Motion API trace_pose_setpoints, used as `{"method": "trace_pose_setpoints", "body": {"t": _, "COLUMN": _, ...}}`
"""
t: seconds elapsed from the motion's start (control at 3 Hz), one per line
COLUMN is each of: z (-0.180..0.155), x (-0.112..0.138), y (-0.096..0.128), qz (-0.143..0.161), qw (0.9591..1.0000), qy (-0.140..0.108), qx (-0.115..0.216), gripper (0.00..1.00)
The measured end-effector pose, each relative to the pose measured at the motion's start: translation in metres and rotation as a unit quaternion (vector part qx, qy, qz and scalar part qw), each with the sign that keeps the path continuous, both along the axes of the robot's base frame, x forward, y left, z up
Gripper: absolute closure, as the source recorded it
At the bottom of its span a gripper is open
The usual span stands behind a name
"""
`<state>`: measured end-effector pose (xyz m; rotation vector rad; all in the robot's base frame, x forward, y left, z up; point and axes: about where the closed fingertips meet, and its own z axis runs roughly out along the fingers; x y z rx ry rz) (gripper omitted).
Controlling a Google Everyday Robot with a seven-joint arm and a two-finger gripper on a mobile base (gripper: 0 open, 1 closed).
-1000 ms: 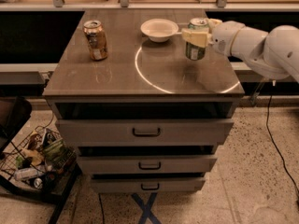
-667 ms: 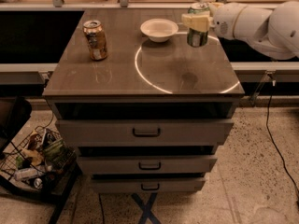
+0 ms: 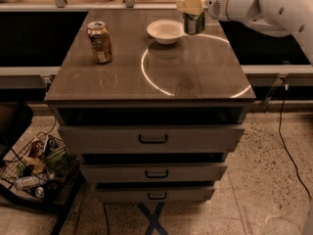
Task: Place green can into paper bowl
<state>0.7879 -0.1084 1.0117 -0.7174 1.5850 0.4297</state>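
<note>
The green can [image 3: 194, 19] hangs upright in my gripper [image 3: 191, 5], lifted off the table at the far right, just right of the paper bowl [image 3: 166, 31]. The gripper's pale fingers [image 3: 188, 5] are shut on the can's upper part, so its top is mostly hidden. The white arm [image 3: 264, 6] reaches in from the upper right. The off-white paper bowl sits empty on the brown table top [image 3: 195, 77], near its far edge. The can's bottom is a little above the bowl's rim level and beside it, not over it.
An orange-brown can [image 3: 100, 42] stands at the table's far left. A bright ring of light [image 3: 146, 75] lies on the table top. Three drawers [image 3: 152, 139] are below. A wire basket of clutter [image 3: 36, 173] stands on the floor at left. A cable [image 3: 288, 146] runs at right.
The gripper has lifted the green can off the table and carried it back and left, toward the bowl. The bowl and the orange-brown can have not moved.
</note>
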Motion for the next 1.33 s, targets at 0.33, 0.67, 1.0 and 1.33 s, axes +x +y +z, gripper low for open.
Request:
{"method": "trace_pose_setpoints", "body": {"t": 0.33, "z": -0.003, "x": 0.012, "y": 0.019, "qz": -0.010, "qw": 0.9998, "qy": 0.010, "qx": 0.015, "gripper": 1.00}}
{"method": "trace_pose_setpoints", "body": {"t": 0.67, "z": -0.008, "x": 0.024, "y": 0.036, "qz": -0.013, "qw": 0.9992, "qy": 0.013, "qx": 0.035, "gripper": 1.00}}
{"method": "trace_pose_setpoints", "body": {"t": 1.0, "z": -0.007, "x": 0.038, "y": 0.048, "qz": -0.013, "qw": 0.9980, "qy": -0.001, "qx": 0.062, "gripper": 1.00}}
{"method": "trace_pose_setpoints", "body": {"t": 1.33, "z": -0.003, "x": 0.053, "y": 0.062, "qz": -0.006, "qw": 0.9965, "qy": -0.021, "qx": 0.081, "gripper": 1.00}}
